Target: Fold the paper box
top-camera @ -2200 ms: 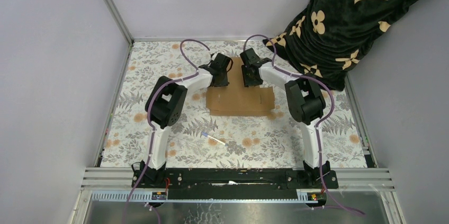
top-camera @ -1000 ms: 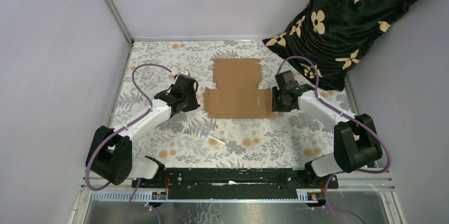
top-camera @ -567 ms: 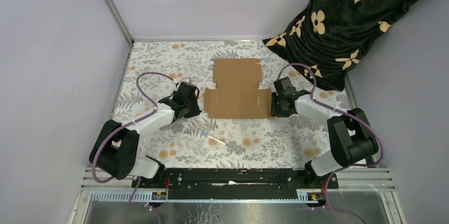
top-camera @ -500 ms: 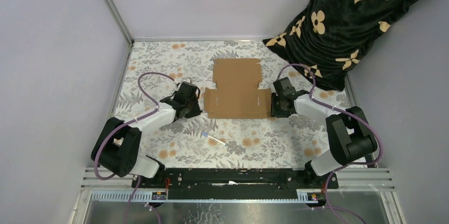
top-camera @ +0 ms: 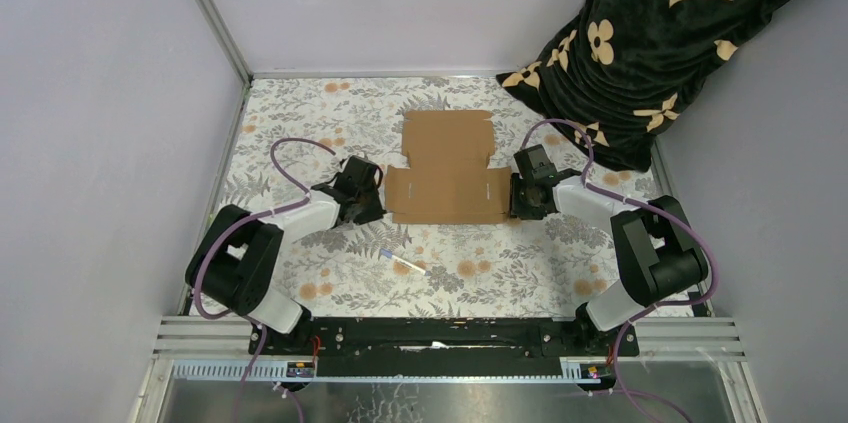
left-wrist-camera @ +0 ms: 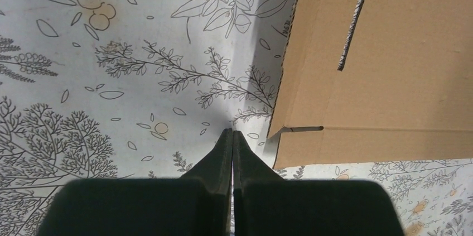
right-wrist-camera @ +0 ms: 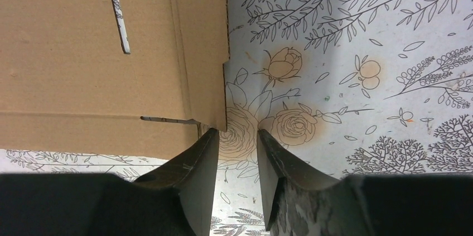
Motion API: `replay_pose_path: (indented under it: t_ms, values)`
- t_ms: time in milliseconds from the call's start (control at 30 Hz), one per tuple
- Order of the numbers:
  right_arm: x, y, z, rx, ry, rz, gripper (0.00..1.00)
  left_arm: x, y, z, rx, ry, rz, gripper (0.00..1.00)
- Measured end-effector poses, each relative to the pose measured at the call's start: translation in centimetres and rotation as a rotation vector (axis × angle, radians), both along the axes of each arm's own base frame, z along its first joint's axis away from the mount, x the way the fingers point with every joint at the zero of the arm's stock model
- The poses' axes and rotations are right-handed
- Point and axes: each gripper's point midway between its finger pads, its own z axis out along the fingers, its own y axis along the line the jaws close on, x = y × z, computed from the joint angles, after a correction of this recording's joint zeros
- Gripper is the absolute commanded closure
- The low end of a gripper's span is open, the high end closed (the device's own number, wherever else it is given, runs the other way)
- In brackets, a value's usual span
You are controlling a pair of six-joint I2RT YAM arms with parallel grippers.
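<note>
The box (top-camera: 448,178) lies flat, wide part across, narrow flap pointing away. Left gripper (left-wrist-camera: 232,135) pressed together beside it; right gripper (right-wrist-camera: 238,134) parted at its corner. A stick (top-camera: 403,263) lies nearer.

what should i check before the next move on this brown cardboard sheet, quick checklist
1. The flat brown die-cut cardboard sheet lies flat, unfolded: ok.
2. The left tool sits beside the sheet's left edge, not touching: ok.
3. The left tool is open for a grasp: not ok, it is shut.
4. The right tool is open at the right edge: ok.
5. That edge is inside its grasp: cannot tell.
6. The small white pen-like stick lies apart from the sheet: ok.
</note>
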Motion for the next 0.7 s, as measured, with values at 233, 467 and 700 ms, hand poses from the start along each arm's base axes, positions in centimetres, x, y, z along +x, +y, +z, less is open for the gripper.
replay_pose_path:
  t_ms: [233, 467, 700]
  values:
    - [0.2, 0.1, 0.0, 0.003, -0.007, 0.000, 0.61, 0.3, -1.0, 0.0, -0.028, -0.016, -0.016, 1.00]
    - [0.5, 0.3, 0.0, 0.012, -0.015, -0.006, 0.60, 0.2, -2.2, 0.0, -0.050, -0.024, -0.039, 1.00]
    - [0.4, 0.5, 0.1, 0.027, -0.012, -0.003, 0.60, 0.1, -2.7, 0.0, -0.055, -0.026, -0.049, 1.00]
